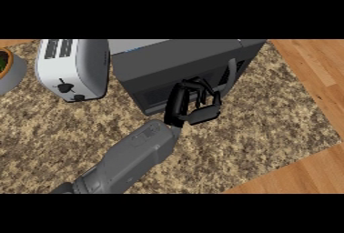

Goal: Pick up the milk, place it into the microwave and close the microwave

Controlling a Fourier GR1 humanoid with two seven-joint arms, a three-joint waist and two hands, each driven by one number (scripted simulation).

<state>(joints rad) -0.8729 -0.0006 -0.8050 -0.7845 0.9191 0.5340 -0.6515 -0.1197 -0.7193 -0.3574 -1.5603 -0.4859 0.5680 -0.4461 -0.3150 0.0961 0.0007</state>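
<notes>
One hand (193, 103) shows, fingers curled against the front of the microwave (181, 63), whose door looks shut. No milk shows; whether the hand holds anything I cannot tell. A toaster (74, 66) stands left on the speckled surface (60, 132).

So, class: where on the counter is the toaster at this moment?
In the head view, the toaster stands at upper left on the speckled counter, directly left of the dark microwave, with a grey bowl further left at the edge.
</notes>
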